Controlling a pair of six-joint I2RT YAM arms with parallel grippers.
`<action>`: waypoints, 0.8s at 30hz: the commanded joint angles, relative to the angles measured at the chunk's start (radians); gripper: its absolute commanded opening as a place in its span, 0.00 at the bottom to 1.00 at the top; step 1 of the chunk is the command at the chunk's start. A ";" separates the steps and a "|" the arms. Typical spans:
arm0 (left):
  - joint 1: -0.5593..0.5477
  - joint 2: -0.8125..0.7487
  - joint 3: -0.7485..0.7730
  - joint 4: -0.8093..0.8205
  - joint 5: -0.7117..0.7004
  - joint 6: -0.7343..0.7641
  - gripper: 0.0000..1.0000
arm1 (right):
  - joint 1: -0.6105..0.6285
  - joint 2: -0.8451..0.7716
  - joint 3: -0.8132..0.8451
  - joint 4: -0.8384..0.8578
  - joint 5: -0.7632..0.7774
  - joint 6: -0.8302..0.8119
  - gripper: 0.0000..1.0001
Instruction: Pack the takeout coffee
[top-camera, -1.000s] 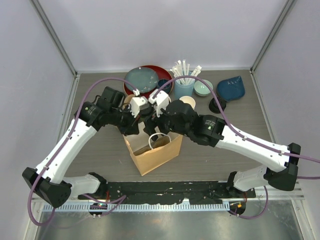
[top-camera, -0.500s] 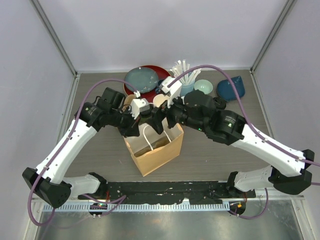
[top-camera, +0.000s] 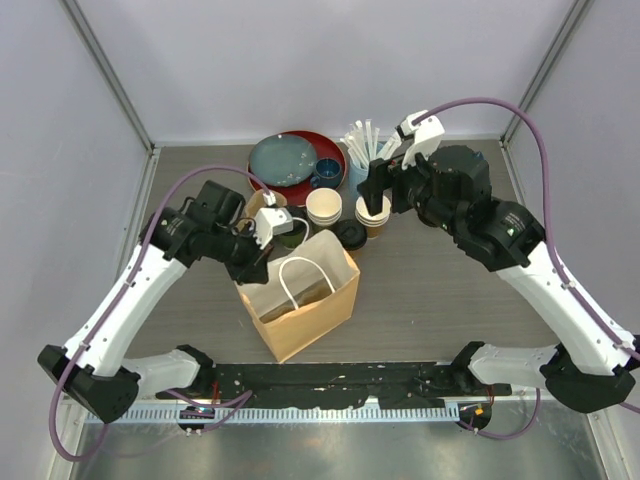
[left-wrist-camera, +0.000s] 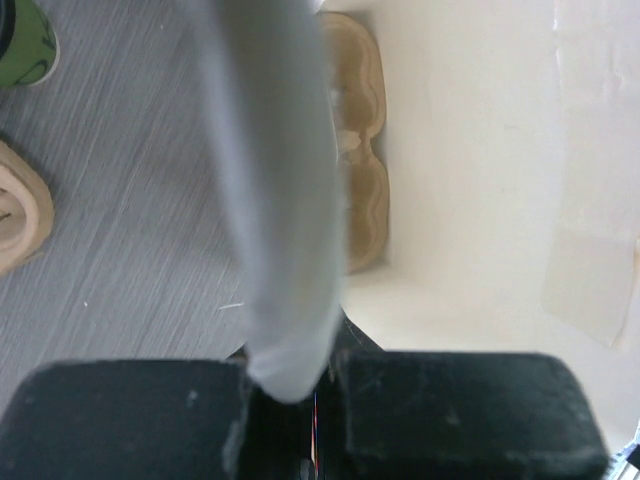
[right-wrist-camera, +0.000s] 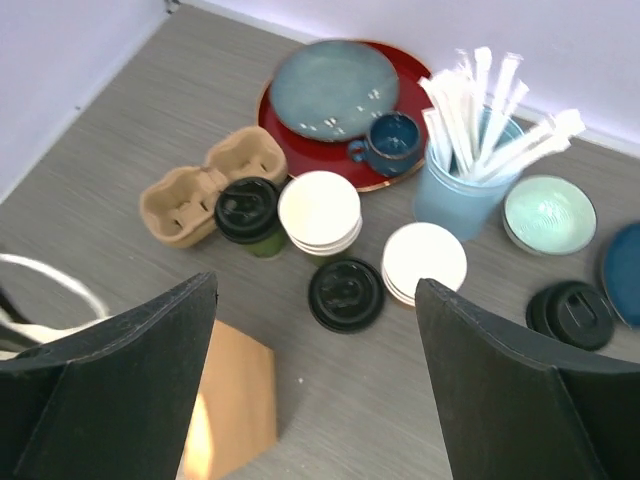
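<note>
Black-lidded cup, one: green-sided cup (right-wrist-camera: 248, 212), upright on desk (top-camera: 440, 290). One paper bag (top-camera: 310, 305), rim pinched tight by left tool (left-wrist-camera: 292, 390); right tool (right-wrist-camera: 315, 285) raised above, gaping, empty.

Robot test cell: bare pale walls (top-camera: 330, 60) and metal posts (top-camera: 110, 75) box in a grey bench (top-camera: 450, 300) behind the right tool (top-camera: 376, 188); nearer than it, both arms (top-camera: 130, 300) bolt to a black rail (top-camera: 330, 378).
</note>
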 joint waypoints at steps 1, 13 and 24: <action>0.000 -0.044 0.042 -0.158 -0.067 0.047 0.00 | -0.073 0.011 -0.036 -0.040 -0.136 -0.090 0.84; 0.123 -0.105 0.059 -0.250 -0.124 0.151 0.00 | -0.152 0.170 -0.160 -0.026 -0.394 -0.290 0.59; 0.263 -0.127 0.015 -0.256 -0.096 0.197 0.00 | -0.150 0.402 -0.177 0.081 -0.379 -0.289 0.53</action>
